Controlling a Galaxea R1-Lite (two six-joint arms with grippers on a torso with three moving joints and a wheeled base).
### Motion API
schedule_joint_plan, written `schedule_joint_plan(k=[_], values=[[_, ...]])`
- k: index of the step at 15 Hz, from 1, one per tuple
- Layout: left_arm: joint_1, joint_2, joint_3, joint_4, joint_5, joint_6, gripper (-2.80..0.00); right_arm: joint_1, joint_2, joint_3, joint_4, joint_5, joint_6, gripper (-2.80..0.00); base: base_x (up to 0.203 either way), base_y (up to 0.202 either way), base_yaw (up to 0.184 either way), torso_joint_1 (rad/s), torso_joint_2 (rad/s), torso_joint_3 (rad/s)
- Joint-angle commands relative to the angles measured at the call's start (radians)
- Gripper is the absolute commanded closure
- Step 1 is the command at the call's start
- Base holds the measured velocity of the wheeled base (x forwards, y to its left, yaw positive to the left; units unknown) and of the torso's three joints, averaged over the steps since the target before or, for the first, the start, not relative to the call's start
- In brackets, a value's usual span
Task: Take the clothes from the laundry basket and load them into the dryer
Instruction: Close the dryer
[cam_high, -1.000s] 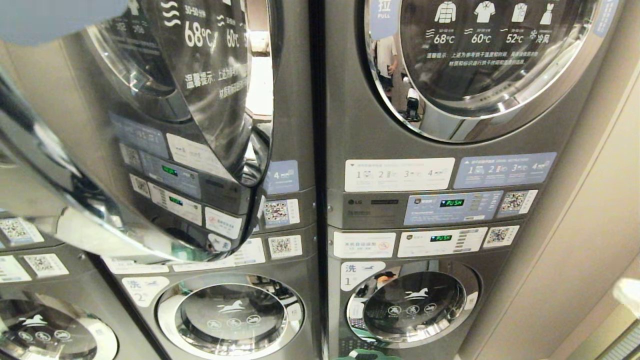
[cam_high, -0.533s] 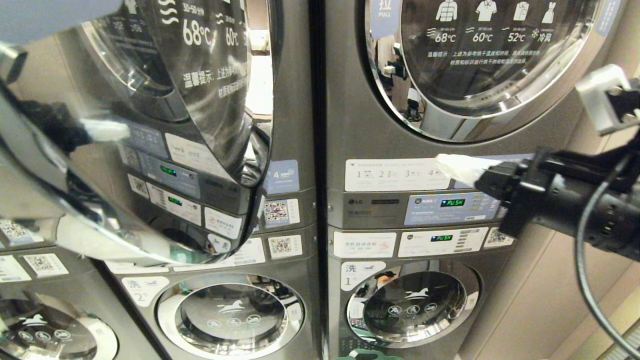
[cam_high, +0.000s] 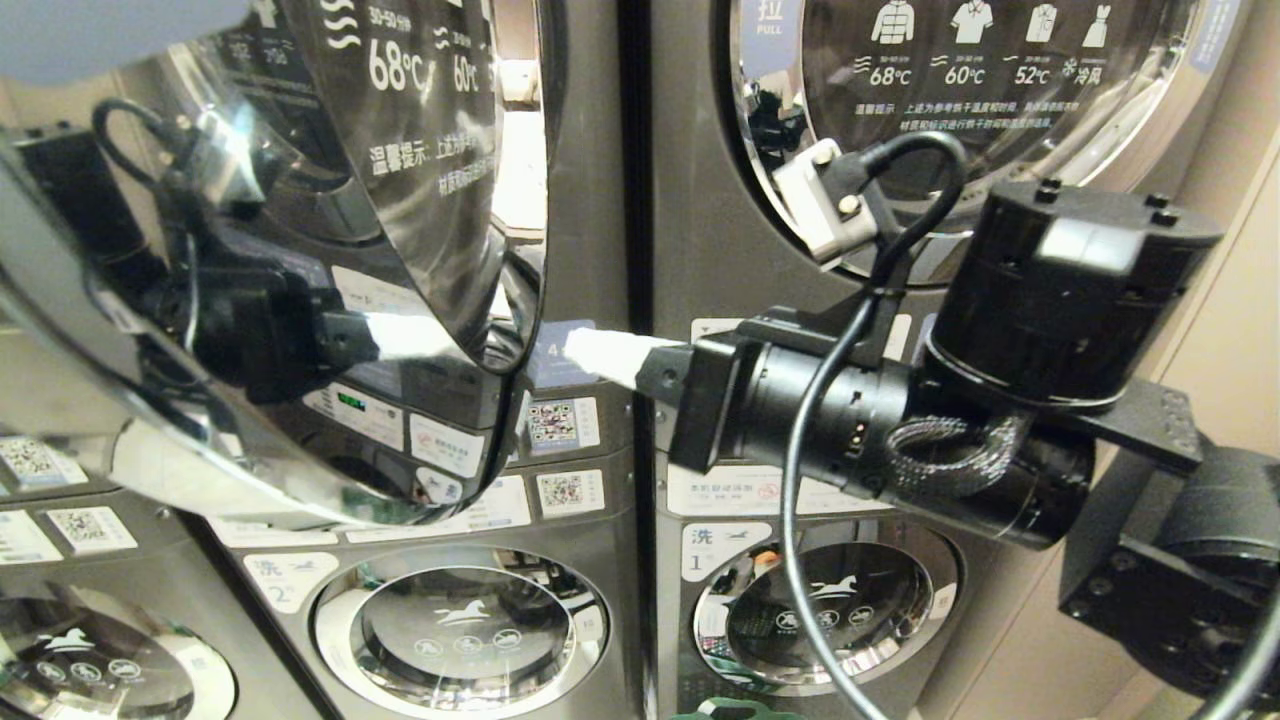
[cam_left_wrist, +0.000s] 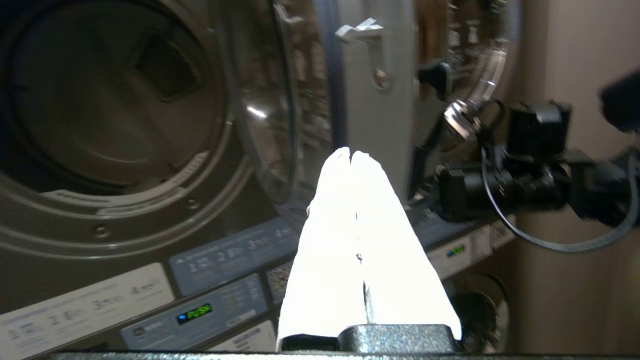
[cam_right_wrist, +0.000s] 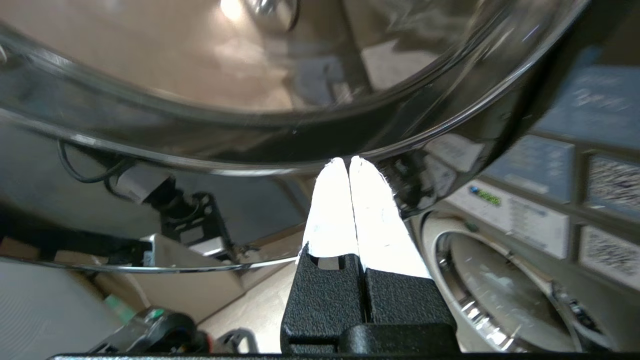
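The dryer's round door (cam_high: 300, 250) stands swung open at the upper left in the head view. Its dark drum (cam_left_wrist: 100, 115) shows empty in the left wrist view. My right gripper (cam_high: 575, 345) reaches in from the right, shut and holding nothing. Its white fingertips are right at the open door's chrome rim (cam_right_wrist: 300, 165), by the rim's lower right part. My left gripper (cam_left_wrist: 351, 154) is shut and empty, pointing at the open door's edge, below its latch. No clothes or laundry basket are in view.
A second dryer with a closed door (cam_high: 960, 130) stands on the right, above the lit control panels (cam_high: 905, 410). Washer doors (cam_high: 460, 625) fill the lower row. A beige wall (cam_high: 1230, 350) bounds the right side. Something green (cam_high: 735, 710) pokes in at the bottom edge.
My right arm has swung into the head view from the right and travelled left, bringing its shut fingertips up to the open door's rim. The machines have not shifted.
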Motion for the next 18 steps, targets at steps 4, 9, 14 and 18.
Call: schedule_joint_plan(k=[4,9,14,18], values=[[0.106,0.052,-0.022,0.008,0.259,0.000,0.00,0.044,0.111,-0.031,-0.006,0.003,0.003,0.00,0.000,0.000,0.000,0.000,0.00,0.000],[0.113,0.147,-0.170,0.002,0.407,0.002,0.00,0.083,0.235,-0.267,-0.007,-0.004,0.074,0.00,0.000,0.000,0.000,0.000,0.00,0.000],[0.097,0.183,-0.314,-0.001,0.461,0.002,0.00,0.132,0.491,-0.531,-0.001,-0.142,0.125,0.00,0.000,0.000,0.000,0.000,0.00,0.000],[0.097,0.179,-0.340,-0.001,0.461,0.002,0.00,0.137,0.459,-0.453,-0.003,-0.261,0.124,0.00,0.000,0.000,0.000,0.000,0.00,0.000]])
